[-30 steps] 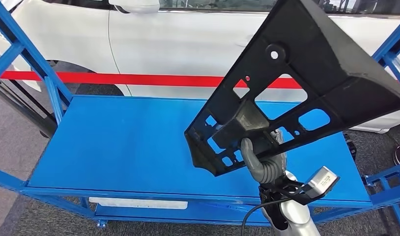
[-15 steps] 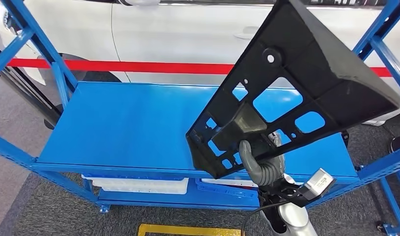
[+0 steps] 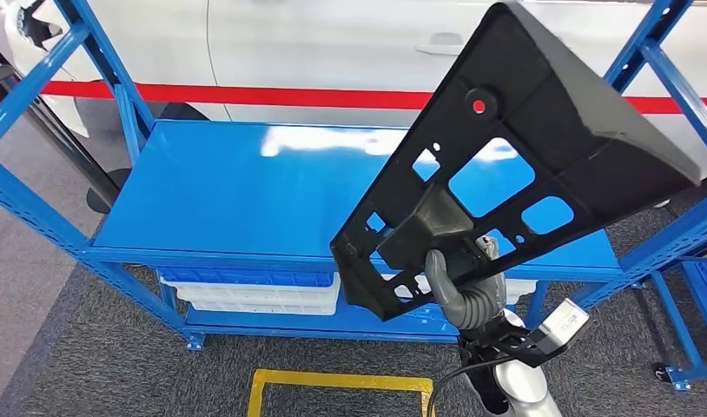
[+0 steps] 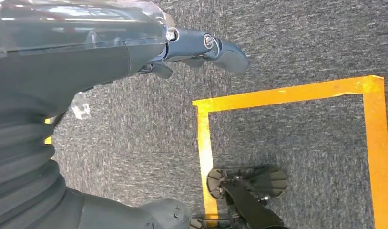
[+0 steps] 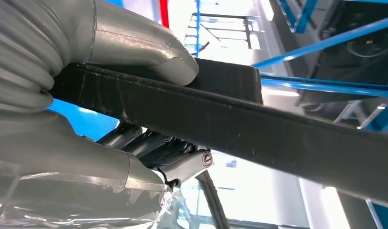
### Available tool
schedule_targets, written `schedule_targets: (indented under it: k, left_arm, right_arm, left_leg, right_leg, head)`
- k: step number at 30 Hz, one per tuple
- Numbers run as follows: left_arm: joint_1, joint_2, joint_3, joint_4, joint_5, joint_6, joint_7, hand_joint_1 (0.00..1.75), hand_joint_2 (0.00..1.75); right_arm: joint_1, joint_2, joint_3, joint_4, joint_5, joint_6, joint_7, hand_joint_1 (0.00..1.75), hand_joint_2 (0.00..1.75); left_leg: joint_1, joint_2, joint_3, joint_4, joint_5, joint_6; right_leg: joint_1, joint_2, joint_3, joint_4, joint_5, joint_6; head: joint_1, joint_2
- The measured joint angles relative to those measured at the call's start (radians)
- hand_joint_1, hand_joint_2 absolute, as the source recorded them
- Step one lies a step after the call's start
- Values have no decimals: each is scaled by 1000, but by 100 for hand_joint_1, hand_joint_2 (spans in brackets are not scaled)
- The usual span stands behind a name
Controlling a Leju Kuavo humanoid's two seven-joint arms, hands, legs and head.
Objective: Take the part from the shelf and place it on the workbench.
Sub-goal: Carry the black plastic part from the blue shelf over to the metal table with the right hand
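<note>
- You've got a matte black part (image 3: 541, 130), cut-outs showing blue through them.
- Right hand (image 3: 465, 291): grey ribbed cover, grey thumb, darker fingers (image 5: 149, 143).
- Left hand (image 4: 201, 50): dark grey-blue fingers.
- Shelf (image 3: 246, 200): bright blue deck and frame, white glare near its back edge.
- White and blue trays (image 3: 254, 291) on the lower level.
- Car (image 3: 333, 43) white, red stripe (image 3: 246, 94) across it.
- Floor (image 3: 115, 365): dark grey speckled carpet, yellow tape outline (image 3: 341, 382).

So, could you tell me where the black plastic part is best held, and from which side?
By its narrow lower end, from below, as the right hand now holds the black plastic part: the right wrist view shows the thumb on one face and the fingers under the other. The wide, heavy upper end probably needs a firm grip.
</note>
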Motion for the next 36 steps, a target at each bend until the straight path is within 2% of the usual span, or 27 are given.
schedule_targets:
  k: [2,3,4,5,7,8,9,10,12,14,15,17,18,19,20,22,23,24,25,26,27,29,30,31,33,34,36]
  left_arm:
    - [1,3,-6,0,-3,-4,0,0,175]
    - [2,4,-8,1,-3,-6,0,0,175]
    - [3,6,-11,1,-4,-6,0,0,175]
    - [4,8,-12,2,-4,-7,0,0,175]
    - [4,9,-14,2,-5,-7,0,0,175]
    - [4,9,-15,2,-5,-8,0,0,175]
    - [4,9,-15,2,-6,-8,0,0,175]
    - [4,10,-15,2,-6,-9,-1,0,175]
    - [2,12,-16,2,-11,-8,-2,0,175]
    - [-2,12,-20,2,-19,-4,-4,0,175]
    - [-5,11,-23,2,-23,-2,-4,0,175]
    - [-7,9,-30,2,-27,0,-4,0,175]
    - [-7,6,-34,2,-27,0,-4,0,175]
    - [-7,4,-36,2,-28,0,-4,0,175]
    - [-8,2,-38,2,-28,0,-4,0,175]
    - [-10,1,-39,2,-28,0,-4,0,175]
    - [-10,1,-40,2,-30,0,-4,0,175]
    - [-10,0,-41,2,-32,1,-4,0,175]
    - [-10,-1,-42,2,-36,3,-4,0,175]
    - [-10,-4,-44,2,-40,7,-4,0,175]
    - [-11,-9,-46,2,-44,14,-4,0,175]
    - [-13,-23,-52,2,-48,30,-2,0,175]
    - [-14,-30,-55,2,-49,36,-1,0,175]
    - [-15,-35,-58,2,-49,40,0,0,175]
    - [-15,-43,-63,2,-49,45,0,0,175]
    - [-14,-45,-64,2,-49,46,0,0,175]
    - [-15,-49,-66,2,-49,47,0,0,175]
  right_arm:
    - [-4,0,-2,0,-2,-1,2,175,175]
    - [-5,0,-3,1,-3,-1,3,175,175]
    - [-7,0,-3,1,-3,-1,4,175,175]
    - [-9,1,-4,2,-3,-1,4,175,175]
    - [-11,1,-4,3,-4,-1,5,175,175]
    - [-11,1,-4,4,-4,-1,6,175,175]
    - [-11,1,-5,4,-5,-2,7,175,175]
    - [-11,1,-5,5,-5,-2,8,175,175]
    - [-12,1,-5,6,-6,-7,13,175,175]
    - [-12,1,-6,6,-6,-11,16,175,175]
    - [-12,1,-6,6,-7,-12,17,175,175]
    - [-12,1,-7,6,-7,-12,18,175,175]
    - [-12,1,-7,6,-8,-12,18,175,175]
    - [-12,1,-7,6,-8,-13,18,175,175]
    - [-11,1,-8,6,-8,-13,18,175,175]
    - [-11,1,-8,6,-8,-14,18,175,175]
    - [-11,1,-8,6,-8,-14,18,175,175]
    - [-10,1,-8,6,-8,-14,18,175,175]
    - [-10,1,-8,6,-8,-15,18,175,175]
    - [-8,1,-8,6,-8,-16,18,175,175]
    - [-6,1,-9,6,-7,-17,17,175,175]
    - [3,1,-9,2,-3,-19,13,175,175]
    - [8,1,-9,-1,-1,-20,11,175,175]
    - [13,1,-9,-4,1,-20,8,175,175]
    - [23,1,-10,-8,6,-21,3,175,175]
    - [25,1,-10,-9,10,-22,2,175,175]
    - [29,1,-10,-11,18,-29,0,175,175]
  left_leg:
    - [2,0,-5,-5,19,-13]
    - [4,-1,-10,-2,13,-19]
    - [4,-2,-19,15,-11,-24]
    - [6,-3,-31,50,-54,-28]
    - [10,-3,-57,170,-157,-37]
    - [12,-3,-63,230,-183,-41]
    - [14,-3,-60,270,-184,-45]
    - [16,-3,-43,277,-162,-48]
    - [19,-3,41,193,-115,-49]
    - [16,-4,139,55,-130,-43]
    - [14,-5,164,12,-147,-36]
    - [11,-6,164,-8,-148,-19]
    - [11,-4,156,-10,-139,-10]
    - [12,-1,146,-11,-127,-1]
    - [14,1,134,-13,-114,8]
    - [14,4,106,-12,-89,17]
    - [13,5,90,-10,-76,17]
    - [12,6,72,-8,-64,17]
    - [12,6,55,-5,-53,16]
    - [12,6,38,-2,-43,14]
    - [12,5,25,1,-33,11]
    - [9,3,7,4,-16,3]
    - [8,3,4,4,-7,-2]
    - [8,3,2,1,2,-8]
    - [10,2,-2,-4,15,-21]
    - [10,1,-9,5,2,-26]
    - [14,-1,-35,79,-84,-33]
  right_leg:
    - [1,-2,0,-24,9,-8]
    - [-1,-4,-7,-29,21,-15]
    - [-3,-6,-17,-33,34,-23]
    - [-6,-9,-29,-36,48,-29]
    - [-4,-11,-60,-34,73,-35]
    - [-4,-12,-78,-32,85,-35]
    - [-4,-13,-96,-28,97,-33]
    - [-4,-13,-115,-22,107,-31]
    - [-7,-13,-152,-6,125,-23]
    - [-6,-13,-177,11,139,-11]
    - [-6,-14,-183,15,146,-5]
    - [-5,-14,-187,14,163,8]
    - [-7,-12,-191,15,161,14]
    - [-9,-10,-200,28,141,20]
    - [-10,-8,-214,59,101,25]
    - [-13,-5,-247,170,-5,32]
    - [-13,-5,-259,232,-36,35]
    - [-13,-5,-260,276,-42,36]
    - [-13,-5,-247,291,-25,36]
    - [-13,-4,-216,273,3,35]
    - [-12,-4,-168,223,26,31]
    - [-8,-2,-56,80,24,19]
    - [-5,-1,-19,25,13,13]
    - [-2,0,-2,-7,5,7]
    - [-1,-2,-11,-20,20,-7]
    - [-3,-4,-19,-23,32,-15]
    - [-7,-7,-45,-26,58,-30]
  head:
    - [3,0]
    - [4,0]
    - [2,0]
    - [0,0]
    - [-5,0]
    - [-6,0]
    - [-6,0]
    - [-6,0]
    - [-6,0]
    - [-6,0]
    - [-6,0]
    - [-5,0]
    - [-6,0]
    - [-4,0]
    - [-3,0]
    - [-1,0]
    - [-1,0]
    - [-1,0]
    - [-1,0]
    - [-1,0]
    - [-1,0]
    - [-1,0]
    - [-1,0]
    - [1,0]
    - [2,0]
    - [2,0]
    - [-4,0]
